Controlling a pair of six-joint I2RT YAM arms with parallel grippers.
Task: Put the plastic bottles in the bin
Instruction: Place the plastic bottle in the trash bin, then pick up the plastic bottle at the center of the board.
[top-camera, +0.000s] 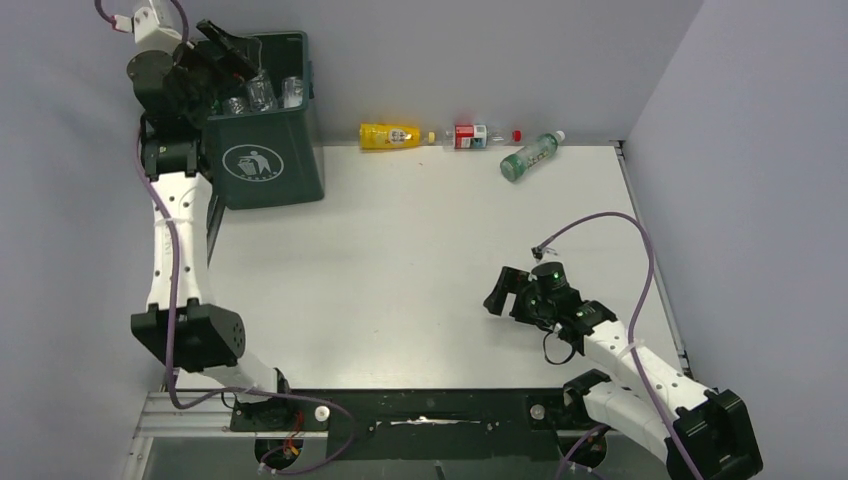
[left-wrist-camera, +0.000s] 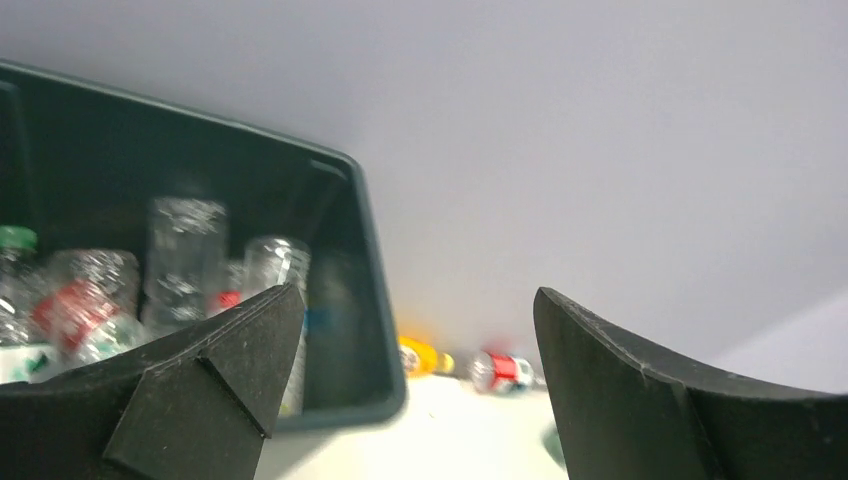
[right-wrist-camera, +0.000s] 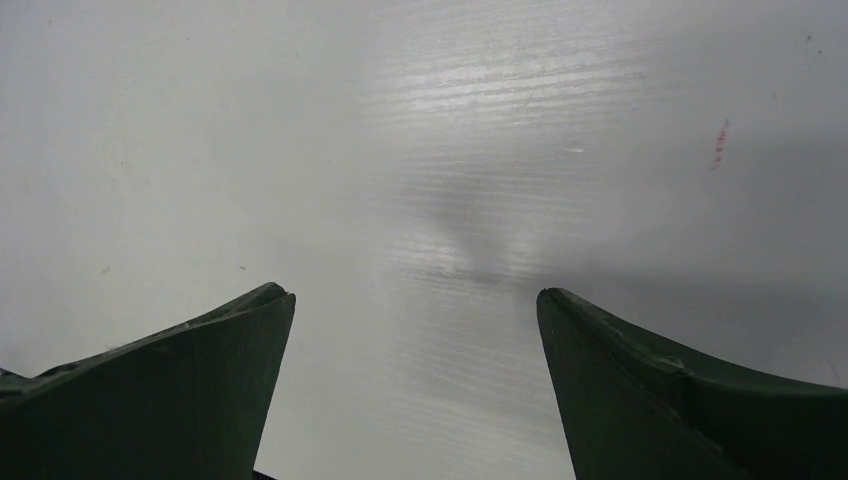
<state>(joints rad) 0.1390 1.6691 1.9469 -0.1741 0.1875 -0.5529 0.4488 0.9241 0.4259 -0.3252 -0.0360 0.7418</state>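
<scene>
The dark green bin (top-camera: 265, 165) stands at the far left of the table and holds several clear plastic bottles (top-camera: 262, 92). My left gripper (top-camera: 232, 52) hangs open over the bin's mouth with nothing between its fingers. In the left wrist view the bin (left-wrist-camera: 345, 290) shows bottles (left-wrist-camera: 185, 250) inside, past my open left gripper (left-wrist-camera: 418, 293). Along the back wall lie a yellow bottle (top-camera: 390, 135), a red-labelled bottle (top-camera: 470, 135) and a green-labelled bottle (top-camera: 530, 157). My right gripper (top-camera: 500, 293) is open and empty, low over bare table (right-wrist-camera: 430, 150) at the right.
Grey walls close off the back and right sides of the white table (top-camera: 400, 260). The arm bases sit on a black rail (top-camera: 430, 410) at the near edge. The three loose bottles lie against the back wall.
</scene>
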